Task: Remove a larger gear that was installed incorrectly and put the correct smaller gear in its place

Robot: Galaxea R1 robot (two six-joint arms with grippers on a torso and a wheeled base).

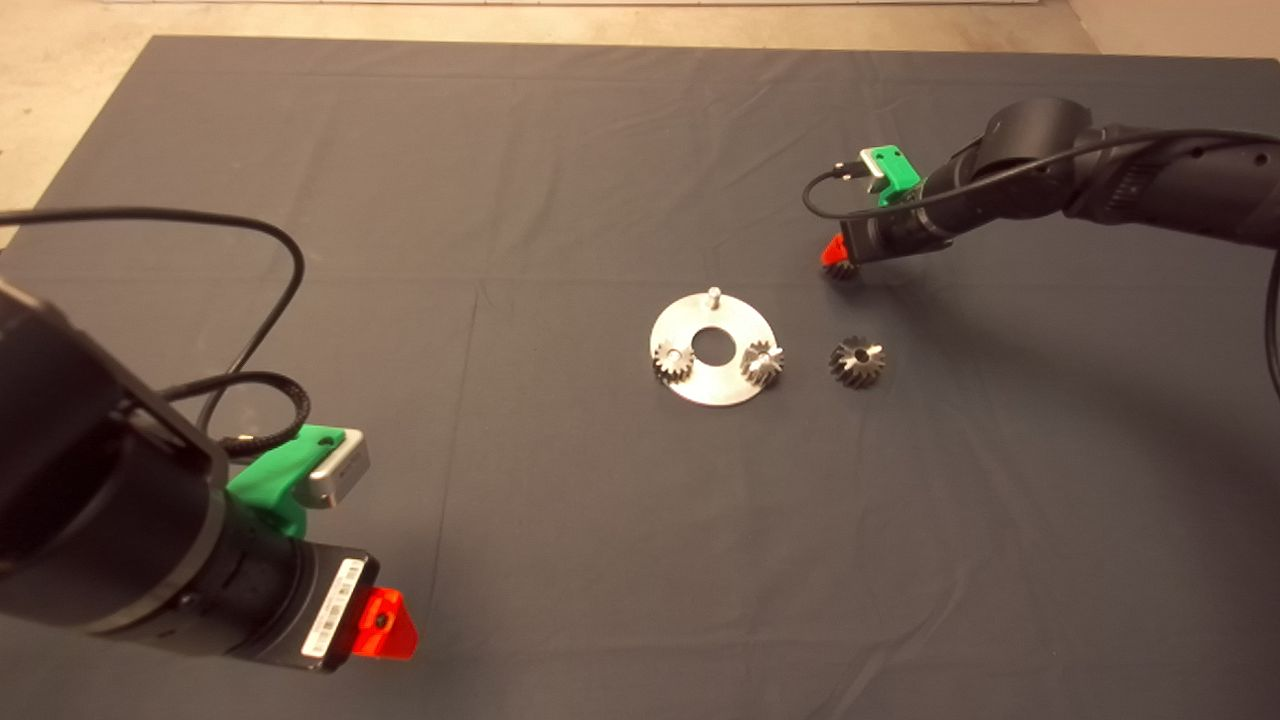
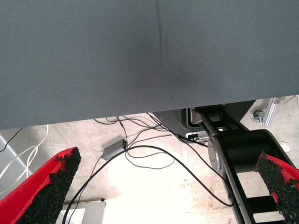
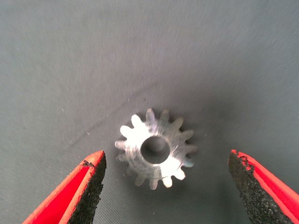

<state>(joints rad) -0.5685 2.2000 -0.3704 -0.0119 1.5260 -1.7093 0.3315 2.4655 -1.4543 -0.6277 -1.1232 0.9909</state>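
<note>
While the right gripper (image 1: 838,262) hangs low over the mat (image 1: 500,200) in the upper right part of the head view, you can see in its wrist view that the smaller gear (image 3: 155,149) lies flat between the two spread fingers (image 3: 88,186), with a clear gap on each side. The fingers are open and touch nothing. The hole of the gear faces up to the camera, so its axis stands upright and the pads would meet the teeth from the sides. In the head view this gear is almost hidden under the red fingertip.

The round plate (image 1: 713,348) lies in the centre of the frame, down and to the left of this gripper. It carries two small gears and one bare pin (image 1: 714,295) at its upper edge. The larger gear (image 1: 857,361) rests on the mat just beside the right edge of the plate, so I judge it is already removed.

The left gripper (image 1: 385,625) waits at the lower left, well apart from everything, and its fingers (image 2: 51,186) are also open. The right arm is clearly the nearer one for this pick.
</note>
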